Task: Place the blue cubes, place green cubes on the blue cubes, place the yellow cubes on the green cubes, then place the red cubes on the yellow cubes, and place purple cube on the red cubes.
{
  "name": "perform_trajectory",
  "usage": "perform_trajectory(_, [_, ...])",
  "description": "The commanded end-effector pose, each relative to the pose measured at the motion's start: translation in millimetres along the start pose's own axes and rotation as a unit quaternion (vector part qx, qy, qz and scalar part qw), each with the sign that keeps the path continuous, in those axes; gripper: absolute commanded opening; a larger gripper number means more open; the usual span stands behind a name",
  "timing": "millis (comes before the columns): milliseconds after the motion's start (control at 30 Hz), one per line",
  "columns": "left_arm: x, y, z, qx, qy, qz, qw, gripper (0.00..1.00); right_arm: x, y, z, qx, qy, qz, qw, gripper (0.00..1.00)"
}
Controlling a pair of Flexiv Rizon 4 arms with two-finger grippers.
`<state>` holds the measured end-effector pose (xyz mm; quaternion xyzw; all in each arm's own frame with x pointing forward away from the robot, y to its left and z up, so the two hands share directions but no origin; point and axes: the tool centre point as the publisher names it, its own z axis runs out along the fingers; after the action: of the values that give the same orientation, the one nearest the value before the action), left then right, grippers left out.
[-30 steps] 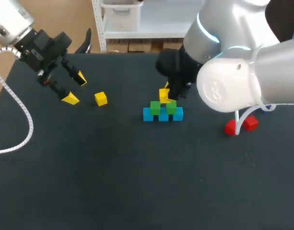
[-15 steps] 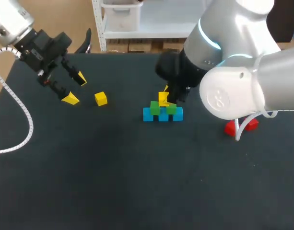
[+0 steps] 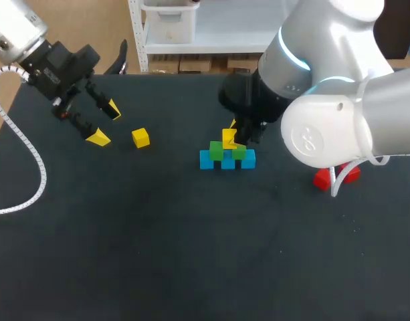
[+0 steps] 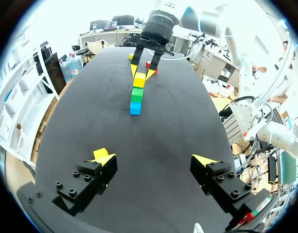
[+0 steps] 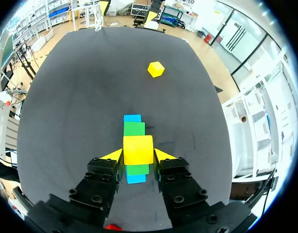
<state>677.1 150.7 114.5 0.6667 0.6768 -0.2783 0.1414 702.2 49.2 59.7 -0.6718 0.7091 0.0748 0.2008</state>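
Yellow cube (image 5: 138, 150) is pinched by right gripper (image 5: 138, 155) atop green cubes (image 5: 134, 129); left gripper (image 4: 153, 159) is spread wide, empty. It could be toppled by a skewed release.

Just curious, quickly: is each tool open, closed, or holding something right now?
Left tool: open, empty.
Right tool: closed on a yellow cube.

blue cube (image 3: 206, 160): three
green cube (image 3: 217, 150): two
yellow cube (image 3: 140, 138): three
red cube (image 3: 321, 178): two
total in sight, all colours: ten
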Motion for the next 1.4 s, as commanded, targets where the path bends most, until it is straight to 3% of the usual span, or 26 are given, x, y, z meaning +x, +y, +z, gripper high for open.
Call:
perform_trajectory(33, [0.5,1.3,-0.1,0.001,0.000,0.001,1.000,1.00,0.3,0.4,0.0,0.000,-0.001,-0.001,1.000,0.00])
perform_trajectory(1400, [0.5,1.3,-0.1,0.001,0.000,0.001,1.000,1.00,-2.4,2.8,2.9,-0.008,0.000,-0.001,1.000,0.00])
